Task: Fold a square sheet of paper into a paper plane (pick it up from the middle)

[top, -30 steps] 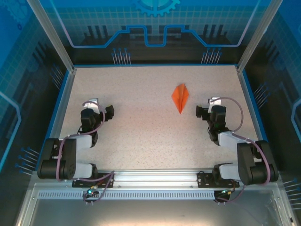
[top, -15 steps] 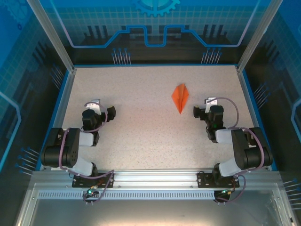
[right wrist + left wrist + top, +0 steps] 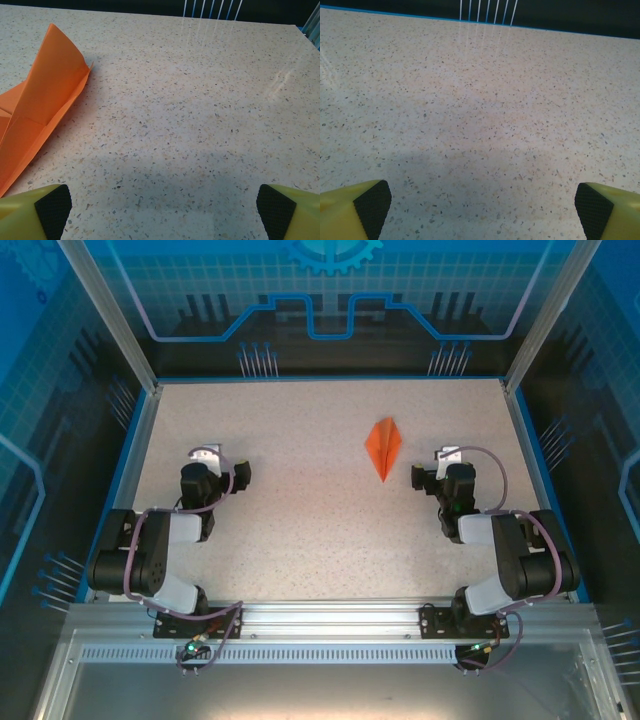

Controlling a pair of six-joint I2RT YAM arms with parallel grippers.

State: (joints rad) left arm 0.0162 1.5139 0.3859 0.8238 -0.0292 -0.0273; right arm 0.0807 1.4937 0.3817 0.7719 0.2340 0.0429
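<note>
- Yellow fingers tipped with black pads [image 3: 372, 206] sit in the two lower corners of the left wrist view. The left gripper [image 3: 482, 212] has its jaws spread wide, with only bare speckled tabletop between them.
- The right gripper [image 3: 162, 212] strikes the same pose in its own wrist view, its black-padded fingertips [image 3: 275, 210] far apart and gripping nothing.
- Just ahead of the right gripper's left finger, and clear of it, lies the paper plane [image 3: 42, 110]. It is bright orange with layered folds plainly visible, and it runs off the left edge of that view.
- Seen from above, the paper plane is a narrow kite shape resting on the table [image 3: 300, 550], right of centre. Its long point aims toward the near edge, where the arms are bolted.
- The plane lies near the right gripper, on the side toward the table's middle and a little farther back. It is well apart from the left gripper.
- The left arm [image 3: 150, 560] and the right arm [image 3: 520, 565] are both folded low over the pale stone-patterned surface. Their elbows are close to the metal base rail [image 3: 320, 620], and purple cables loop along each arm.
- Blue trim [image 3: 330, 379] edges the far side of the table.
</note>
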